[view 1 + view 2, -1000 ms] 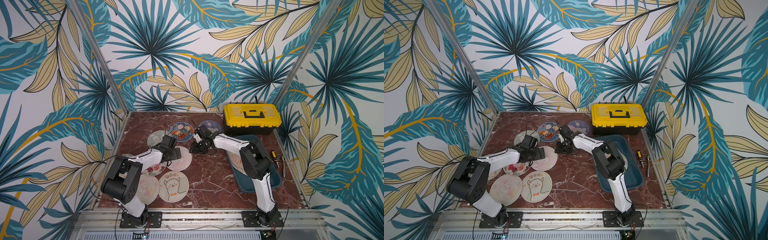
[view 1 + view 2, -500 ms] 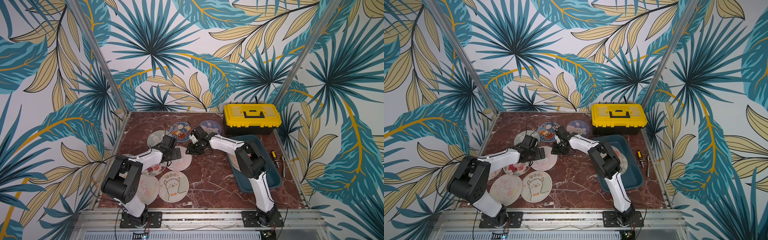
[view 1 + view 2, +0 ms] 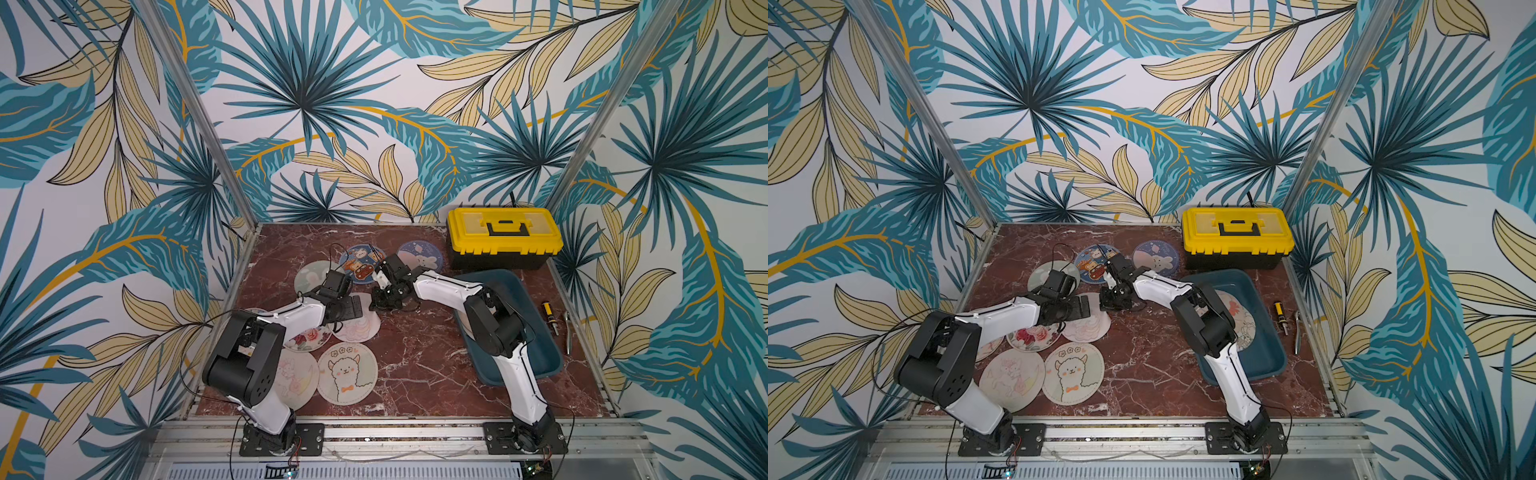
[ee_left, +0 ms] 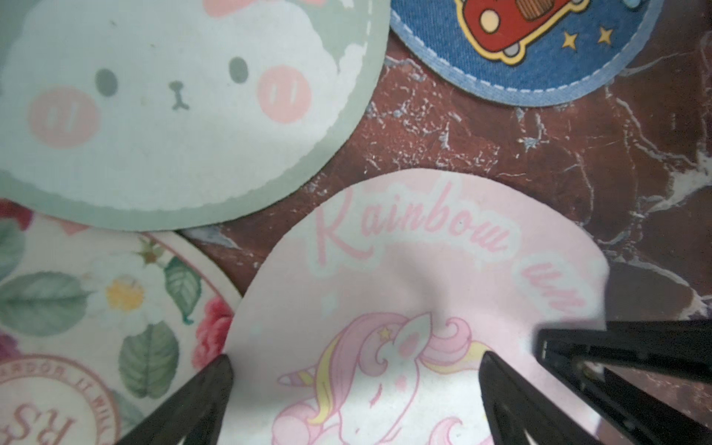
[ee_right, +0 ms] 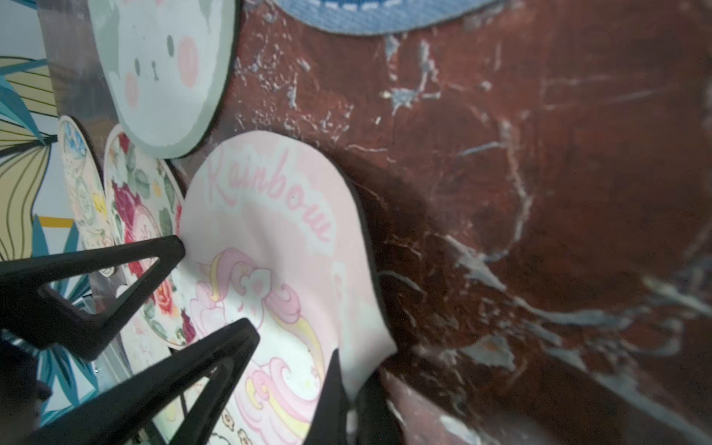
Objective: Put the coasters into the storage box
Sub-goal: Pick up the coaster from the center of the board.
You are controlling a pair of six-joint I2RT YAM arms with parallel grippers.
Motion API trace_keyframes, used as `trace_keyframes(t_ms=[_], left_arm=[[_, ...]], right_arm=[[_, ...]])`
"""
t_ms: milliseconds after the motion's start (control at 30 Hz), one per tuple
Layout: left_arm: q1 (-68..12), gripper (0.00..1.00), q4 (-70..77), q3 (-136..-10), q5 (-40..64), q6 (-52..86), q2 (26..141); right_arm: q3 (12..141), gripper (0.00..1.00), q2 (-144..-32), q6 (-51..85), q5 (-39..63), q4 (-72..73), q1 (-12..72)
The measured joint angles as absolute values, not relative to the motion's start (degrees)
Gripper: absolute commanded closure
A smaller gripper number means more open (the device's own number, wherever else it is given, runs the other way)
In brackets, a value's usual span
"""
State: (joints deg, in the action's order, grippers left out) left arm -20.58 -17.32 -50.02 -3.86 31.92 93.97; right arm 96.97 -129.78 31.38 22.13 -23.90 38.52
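Observation:
A pink unicorn coaster (image 4: 416, 277) lies mid-table, and its right edge is lifted and curled. My right gripper (image 5: 352, 389) is shut on that raised edge (image 3: 376, 309). My left gripper (image 4: 356, 362) is open, its two fingertips (image 5: 169, 246) set down on the same coaster (image 3: 357, 330). Other coasters lie flat around it: a green bear one (image 3: 311, 276), a blue car one (image 3: 361, 264), a blue bunny one (image 3: 419, 257), a floral one (image 3: 307, 336) and an alpaca one (image 3: 347, 374). The teal storage box (image 3: 1217, 274) sits at the right with a coaster (image 3: 1239, 320) inside.
A yellow-lidded black toolbox (image 3: 505, 237) stands at the back right, just behind the storage box. A screwdriver (image 3: 550, 318) and a metal hand tool (image 3: 567, 332) lie along the right edge. The right arm reaches across the box.
My right gripper moved left to the pink unicorn coaster and closed on its edge. The left arm has stayed in place, open on the coaster.

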Motion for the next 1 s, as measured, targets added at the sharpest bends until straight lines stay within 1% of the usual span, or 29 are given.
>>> trace_keyframes(t_ms=[267, 600, 733, 1000], left_arm=[[-20.6, 0.00, -17.5, -50.0, -3.4, 30.9, 93.3], [-21.1, 0.00, -18.3, -50.7, -1.4, 27.5, 85.9], [-23.0, 0.00, -18.4, -51.9, -1.0, 25.3, 83.3], [-26.5, 0.00, -17.0, -54.8, 0.7, 22.3, 82.5]], right_arm=[[96.8, 1.00, -128.3, 29.4, 20.1, -25.0, 38.8], [94.3, 1.00, -115.2, 24.6, 11.6, -29.2, 39.1], [92.4, 1.00, -110.0, 23.6, 8.4, -29.8, 38.7], [90.9, 1.00, -103.1, 21.9, 1.3, -34.2, 37.2]])
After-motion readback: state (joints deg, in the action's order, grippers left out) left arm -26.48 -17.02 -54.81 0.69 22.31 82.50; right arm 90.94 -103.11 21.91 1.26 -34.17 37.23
